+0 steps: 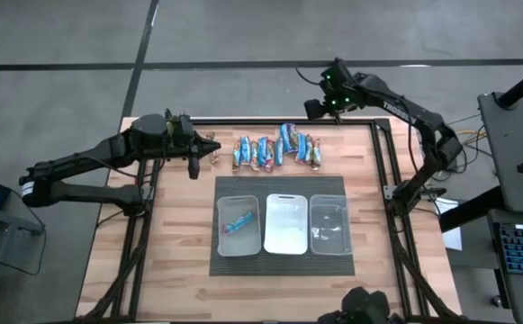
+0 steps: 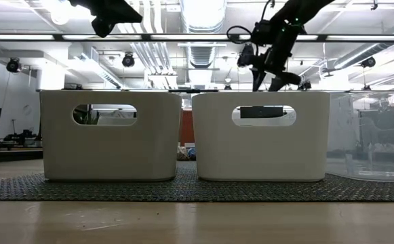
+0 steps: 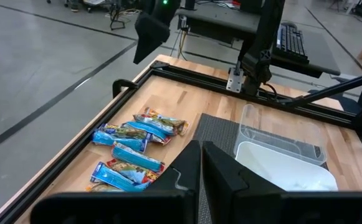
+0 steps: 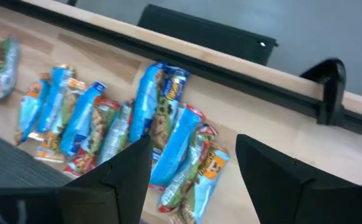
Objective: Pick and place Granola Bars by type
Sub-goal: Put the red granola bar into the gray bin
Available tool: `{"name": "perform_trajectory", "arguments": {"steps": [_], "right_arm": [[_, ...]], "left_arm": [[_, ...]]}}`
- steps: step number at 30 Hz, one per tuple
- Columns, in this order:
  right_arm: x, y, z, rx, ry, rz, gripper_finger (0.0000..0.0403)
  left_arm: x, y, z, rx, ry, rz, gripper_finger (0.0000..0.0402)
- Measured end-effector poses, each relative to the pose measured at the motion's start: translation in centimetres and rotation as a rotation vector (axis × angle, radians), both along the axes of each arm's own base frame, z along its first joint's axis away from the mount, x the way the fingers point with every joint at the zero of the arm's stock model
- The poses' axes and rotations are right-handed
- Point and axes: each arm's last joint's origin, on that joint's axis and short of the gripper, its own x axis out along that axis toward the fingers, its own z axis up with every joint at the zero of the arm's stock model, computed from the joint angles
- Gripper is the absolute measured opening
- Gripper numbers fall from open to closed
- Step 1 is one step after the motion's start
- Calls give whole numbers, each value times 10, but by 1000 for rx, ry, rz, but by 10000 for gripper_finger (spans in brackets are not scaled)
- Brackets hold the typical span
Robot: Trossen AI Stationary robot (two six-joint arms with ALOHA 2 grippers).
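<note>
Over on the left, the left gripper (image 1: 209, 147) hangs above the far-left part of the wooden surface (image 1: 162, 243), its jaws pressed together with nothing between them, pointing toward the pile. Just to its right, the Granola Bars (image 1: 276, 150) lie in a crowded row along the far edge of the surface, blue wrappers with red and orange patches, overlapping one another; the right wrist view shows them (image 4: 162, 124) fanned out side by side. Nearer, on the dark mat (image 1: 282, 256), three bins stand in a line. The left bin (image 1: 238, 226) holds one blue bar (image 1: 237, 221) on its floor. The middle bin (image 1: 285, 224) and the right bin (image 1: 329, 224) sit beside it, touching or nearly so. Moving on to the right, the right gripper (image 1: 316, 109) hovers at the far edge, just beyond the right end of the row of bars, jaws standing apart and holding nothing.
</note>
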Motion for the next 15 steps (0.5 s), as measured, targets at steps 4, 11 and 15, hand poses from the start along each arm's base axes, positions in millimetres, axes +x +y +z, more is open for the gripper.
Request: {"name": "perform_trajectory", "arguments": {"steps": [4,11,15], "right_arm": [[-2,2,-10,25,24,-15,221],[-5,5,-28,67,60,-20,219],[-5,6,-38,71,73,-8,219]], "left_arm": [[0,0,0,0,0,0,0],[0,0,0,0,0,1,0],[0,0,0,0,0,1,0]]}}
